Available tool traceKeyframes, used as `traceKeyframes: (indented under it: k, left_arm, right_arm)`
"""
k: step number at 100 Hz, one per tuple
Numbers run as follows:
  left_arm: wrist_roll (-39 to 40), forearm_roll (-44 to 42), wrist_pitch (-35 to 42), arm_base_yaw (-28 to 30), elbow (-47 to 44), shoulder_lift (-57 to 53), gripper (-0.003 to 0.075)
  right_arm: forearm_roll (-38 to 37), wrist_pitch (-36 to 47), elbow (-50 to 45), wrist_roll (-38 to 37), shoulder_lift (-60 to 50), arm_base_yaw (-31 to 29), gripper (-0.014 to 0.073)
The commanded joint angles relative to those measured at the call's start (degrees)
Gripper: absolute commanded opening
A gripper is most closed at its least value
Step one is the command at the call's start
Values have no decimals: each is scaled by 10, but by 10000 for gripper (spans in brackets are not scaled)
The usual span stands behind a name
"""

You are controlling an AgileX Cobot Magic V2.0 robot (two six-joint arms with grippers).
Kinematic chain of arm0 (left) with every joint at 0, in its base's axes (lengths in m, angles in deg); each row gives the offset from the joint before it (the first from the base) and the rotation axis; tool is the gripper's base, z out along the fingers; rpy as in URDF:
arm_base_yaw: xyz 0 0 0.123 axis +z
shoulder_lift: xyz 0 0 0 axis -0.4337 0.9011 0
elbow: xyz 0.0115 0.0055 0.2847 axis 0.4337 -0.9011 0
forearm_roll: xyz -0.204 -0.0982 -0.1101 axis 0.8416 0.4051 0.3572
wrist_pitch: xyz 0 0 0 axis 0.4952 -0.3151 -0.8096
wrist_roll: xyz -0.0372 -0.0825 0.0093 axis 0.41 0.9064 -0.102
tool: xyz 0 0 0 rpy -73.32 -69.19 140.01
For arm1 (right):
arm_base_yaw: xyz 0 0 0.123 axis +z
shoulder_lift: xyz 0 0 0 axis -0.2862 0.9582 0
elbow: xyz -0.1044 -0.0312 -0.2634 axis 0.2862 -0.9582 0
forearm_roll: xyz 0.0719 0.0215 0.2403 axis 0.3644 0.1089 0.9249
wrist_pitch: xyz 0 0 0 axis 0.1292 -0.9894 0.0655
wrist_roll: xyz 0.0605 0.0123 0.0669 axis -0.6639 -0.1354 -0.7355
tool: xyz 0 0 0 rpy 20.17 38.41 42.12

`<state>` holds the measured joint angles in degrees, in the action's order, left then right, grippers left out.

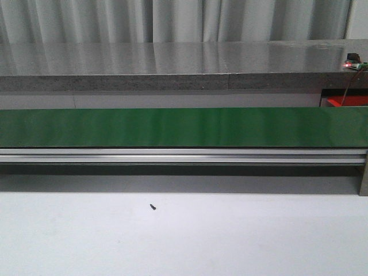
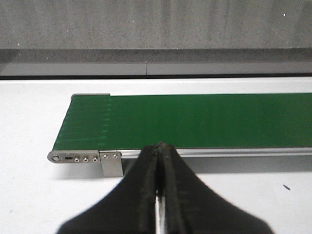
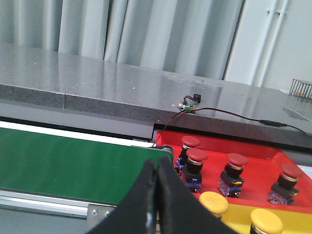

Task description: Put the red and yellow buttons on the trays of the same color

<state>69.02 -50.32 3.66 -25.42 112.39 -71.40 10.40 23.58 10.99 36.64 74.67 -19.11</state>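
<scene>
Both end effectors, left (image 2: 160, 151) and right (image 3: 157, 165), look pinched together, seemingly empty.

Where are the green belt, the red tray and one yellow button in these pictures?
green belt (image 1: 172, 126), front view, middle of its top surface
red tray (image 3: 258, 156), right wrist view, bare floor between buttons
yellow button (image 3: 213, 203), right wrist view, its cap

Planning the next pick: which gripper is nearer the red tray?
Right. The right gripper sits just short of the red tray, at the conveyor's end beside it. The left gripper is at the belt's opposite end, with no tray in its view.
</scene>
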Motion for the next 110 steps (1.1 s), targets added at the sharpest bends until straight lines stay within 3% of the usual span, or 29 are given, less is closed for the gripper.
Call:
traceKeyframes:
  k: [1,33,69,80,110]
  left_arm:
    - [2,1,23,-3,4,-18,-20]
    - [2,1,41,-3,-61,-116,-20]
    - [8,-48,297,-3,-216,-155,-20]
    - [43,-71,387,-4,-266,-155,-20]
    - [61,-89,458,-43,-356,-155,-20]
  right_arm:
    - [-5,44,10,4,-11,-3,-106]
    - [-5,44,10,4,-11,-3,-106]
    - [-5,44,10,4,-10,-3,-106]
    - [-5,44,10,4,-10,-3,-106]
    - [-5,44,10,4,-10,-3,-106]
